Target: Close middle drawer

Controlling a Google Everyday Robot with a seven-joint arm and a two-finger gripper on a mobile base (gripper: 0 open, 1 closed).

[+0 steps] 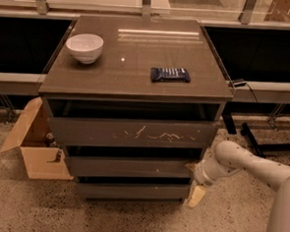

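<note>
The middle drawer [132,167] is the plain grey-brown front under the scratched top drawer [134,133]. It stands a little way out, with a dark gap above its front. My gripper [193,181] is at the right end of the middle drawer's front, at the cabinet's right front corner. Its cream fingers [196,195] are spread, one by the drawer front and one pointing down beside the bottom drawer [130,190]. It holds nothing. My white arm [245,166] comes in from the right.
A white bowl [84,47] and a dark blue packet [170,74] lie on the cabinet top [139,53]. An open cardboard box [32,145] stands on the floor at the left. Black frame legs [257,139] stand at the right.
</note>
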